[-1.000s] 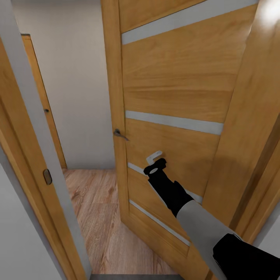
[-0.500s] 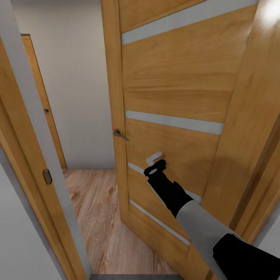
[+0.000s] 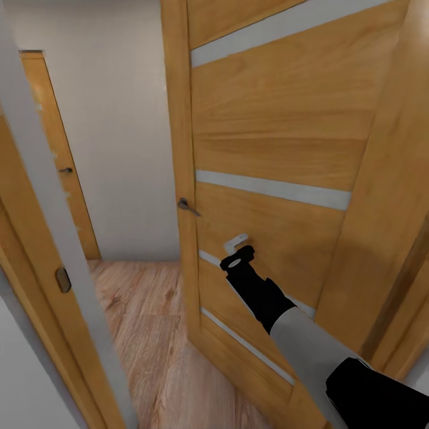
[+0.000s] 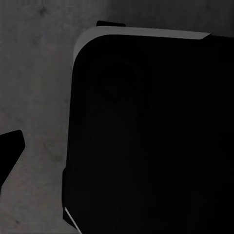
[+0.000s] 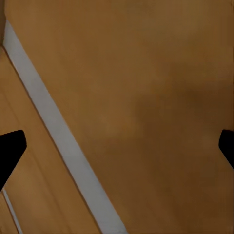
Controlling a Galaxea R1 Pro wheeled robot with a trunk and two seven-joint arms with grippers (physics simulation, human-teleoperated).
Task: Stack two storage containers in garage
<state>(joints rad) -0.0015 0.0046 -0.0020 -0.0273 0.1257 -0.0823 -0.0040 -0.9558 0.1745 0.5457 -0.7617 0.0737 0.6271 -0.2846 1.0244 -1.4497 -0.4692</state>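
Observation:
The two storage containers are out of view. My right gripper (image 3: 237, 245) is stretched forward, right up against the lower part of an orange-brown wooden door (image 3: 268, 137) that stands ajar. In the right wrist view its two dark fingertips (image 5: 9, 151) sit far apart at the frame's edges, open, with only the door panel (image 5: 146, 97) and a grey inlay strip (image 5: 63, 141) between them. In the left wrist view one dark fingertip (image 4: 9, 151) shows beside my own black base (image 4: 146, 136), above dark grey speckled floor (image 4: 39, 97).
Light wood-plank floor (image 3: 143, 322) lies beyond the doorway. The door frame (image 3: 53, 238) with its latch plate (image 3: 63, 279) stands at the left. A metal handle (image 3: 187, 207) sticks out at the door's edge. A second wooden door (image 3: 59, 167) is set in the white wall (image 3: 119, 131) behind.
The whole picture has shifted slightly, so the camera has moved: the left door frame sits further left and more wood floor shows. My right gripper stays against the door.

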